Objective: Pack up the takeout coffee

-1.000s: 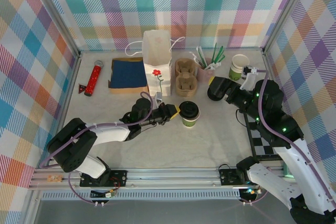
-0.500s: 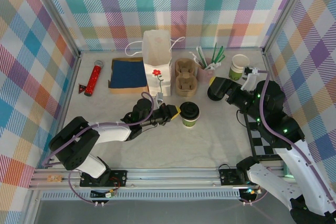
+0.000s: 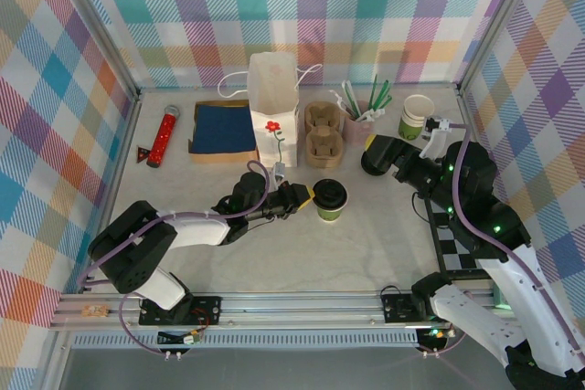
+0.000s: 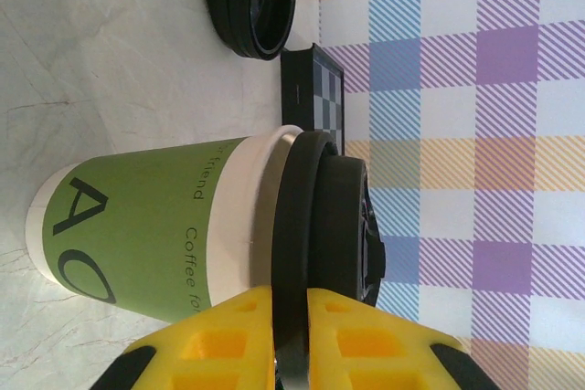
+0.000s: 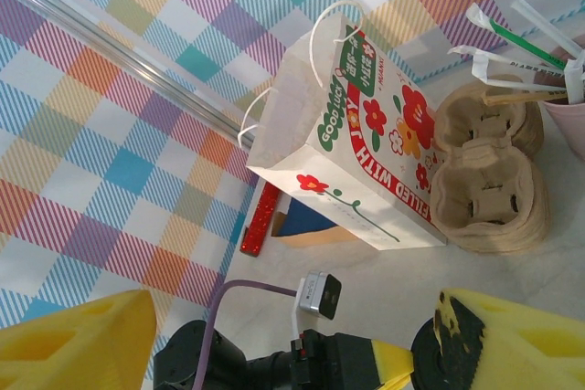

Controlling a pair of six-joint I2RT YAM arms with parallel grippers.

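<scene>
Over the last second almost nothing moves. The left gripper stays where it was, its fingers closed to a thin gap with the edge of the lid caught between them. The cup stands upright on the table straight ahead of those fingers, in the same spot as before. It has neither risen nor slid, and the lid sits tilted on it, not yet seated.

The right gripper also keeps its place, with its jaws wide apart and nothing in them. The cup is below and ahead of it, and the bag and carrier stand further ahead. From the left gripper, the carrier lies beyond and beside the cup, and the bag lies off to the fingers' side, near but not touching.

I read this as the lid being set onto the cup: the pinch looks set, but the packing itself has not begun. The hold is on the lid's rim alone, not on the cup's body. A lift from here could take the lid away from the cup, so the next move calls for a slow, straight press down. The open right gripper could steady the cup or the bag.
</scene>
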